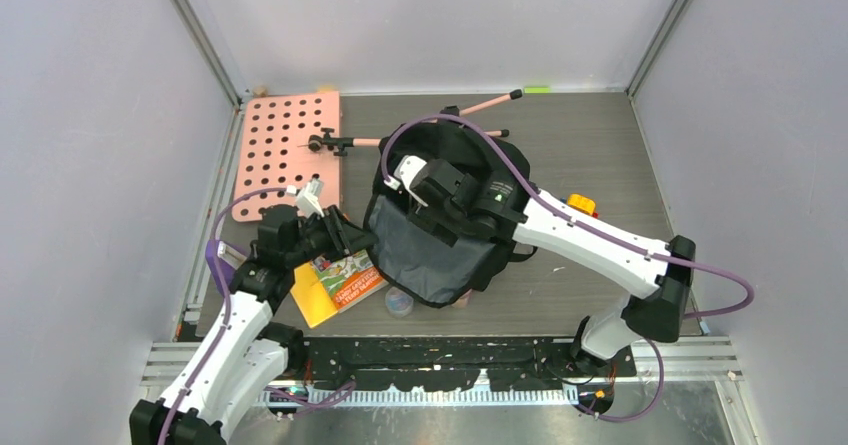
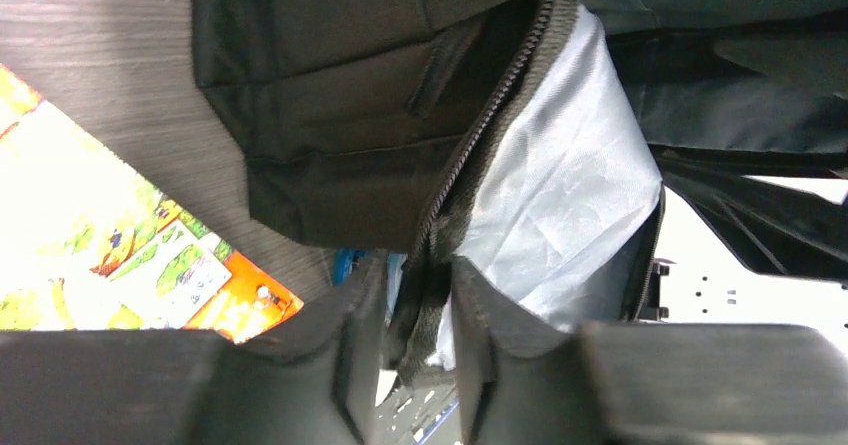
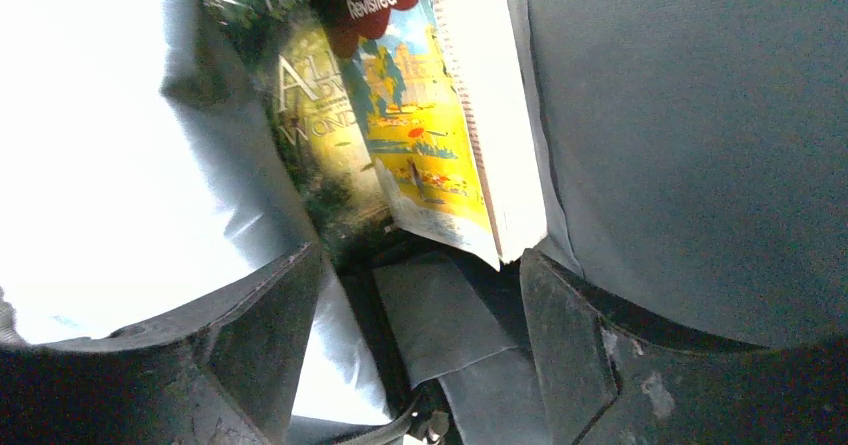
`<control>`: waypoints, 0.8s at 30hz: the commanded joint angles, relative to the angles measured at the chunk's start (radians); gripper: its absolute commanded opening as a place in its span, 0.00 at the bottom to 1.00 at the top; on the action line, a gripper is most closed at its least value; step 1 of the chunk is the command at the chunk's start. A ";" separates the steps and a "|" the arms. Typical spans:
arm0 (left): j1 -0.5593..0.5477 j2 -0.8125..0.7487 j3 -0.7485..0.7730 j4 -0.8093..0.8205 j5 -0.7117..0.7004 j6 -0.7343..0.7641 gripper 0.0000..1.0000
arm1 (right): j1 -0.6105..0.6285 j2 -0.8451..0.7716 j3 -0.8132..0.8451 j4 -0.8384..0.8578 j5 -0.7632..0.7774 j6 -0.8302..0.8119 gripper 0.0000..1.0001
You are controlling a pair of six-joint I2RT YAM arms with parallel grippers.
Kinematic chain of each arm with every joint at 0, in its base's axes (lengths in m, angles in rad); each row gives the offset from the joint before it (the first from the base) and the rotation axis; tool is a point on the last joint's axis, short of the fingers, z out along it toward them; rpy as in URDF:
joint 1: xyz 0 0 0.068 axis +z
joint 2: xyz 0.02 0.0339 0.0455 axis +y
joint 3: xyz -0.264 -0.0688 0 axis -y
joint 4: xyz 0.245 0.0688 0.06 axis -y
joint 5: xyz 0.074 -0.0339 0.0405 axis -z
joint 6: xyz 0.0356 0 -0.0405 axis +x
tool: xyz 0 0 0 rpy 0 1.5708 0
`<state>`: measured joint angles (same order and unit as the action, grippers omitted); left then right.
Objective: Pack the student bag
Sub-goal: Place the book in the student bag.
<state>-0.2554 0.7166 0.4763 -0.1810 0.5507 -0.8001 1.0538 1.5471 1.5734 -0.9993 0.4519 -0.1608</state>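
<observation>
At the middle of the grey wood-grain tabletop (image 1: pixel 600 145), top view, lies the large black soft fabric student bag (image 1: pixel 440 255).

Left wrist view: the left end effector (image 2: pixel 415 340) pinches the bag's zip edge (image 2: pixel 440 215) at 6 o'clock.

Right wrist view: the right end effector (image 3: pixel 420 345) is spread wide, gripping nothing. It sits inside the grey lining (image 3: pixel 680 145), with two colourful paperback books (image 3: pixel 430 135) at 12 o'clock.

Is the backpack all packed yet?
Not yet. Two books already sit inside the student bag. The left hand pinches its zipper edge; the right hand is inside, open. A colourful book lies outside on the table.
</observation>
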 commanded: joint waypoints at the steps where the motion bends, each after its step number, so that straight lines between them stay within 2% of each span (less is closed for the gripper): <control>1: -0.004 -0.037 0.069 -0.119 -0.106 0.049 0.38 | 0.050 -0.118 0.011 0.067 -0.033 0.059 0.81; 7: -0.005 -0.084 0.101 -0.186 -0.129 0.055 0.73 | 0.145 -0.179 -0.001 0.106 -0.083 0.117 0.85; 10: -0.004 -0.120 0.130 -0.252 -0.164 0.079 0.86 | 0.186 -0.191 0.002 0.111 -0.119 0.141 0.85; 16: -0.004 -0.178 0.186 -0.387 -0.249 0.128 0.96 | 0.228 -0.184 -0.006 0.137 -0.216 0.186 0.85; 21: -0.004 -0.190 0.231 -0.591 -0.485 0.129 0.99 | 0.275 -0.173 0.023 0.158 -0.288 0.210 0.85; 24: -0.004 -0.210 0.216 -0.637 -0.592 0.126 1.00 | 0.299 -0.165 0.066 0.158 -0.343 0.219 0.85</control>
<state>-0.2562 0.5285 0.6750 -0.6762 0.1692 -0.6945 1.3205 1.3769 1.5684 -0.8886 0.2005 0.0231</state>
